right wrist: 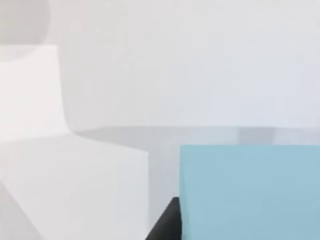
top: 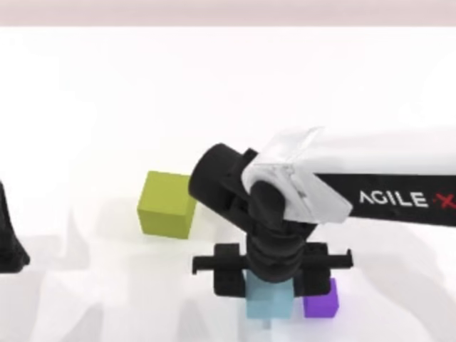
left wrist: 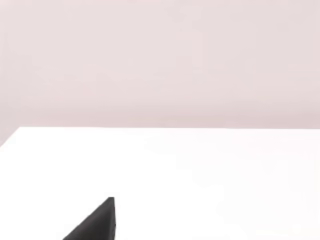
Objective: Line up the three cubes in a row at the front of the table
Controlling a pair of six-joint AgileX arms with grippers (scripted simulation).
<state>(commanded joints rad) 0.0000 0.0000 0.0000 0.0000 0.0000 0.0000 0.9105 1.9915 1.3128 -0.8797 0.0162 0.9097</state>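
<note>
Partly hidden, light-blue cube (top: 269,301) sits under right hand (top: 271,279).

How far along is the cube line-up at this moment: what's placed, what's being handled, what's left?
Looks done: the purple cube sits at the table's front edge. In hand: the right gripper is over the light-blue cube, which stands right beside the purple one; whether the jaws grip it cannot be seen. Left: the olive-green cube sits farther back, out of the row. The left arm is parked at the left edge.
</note>
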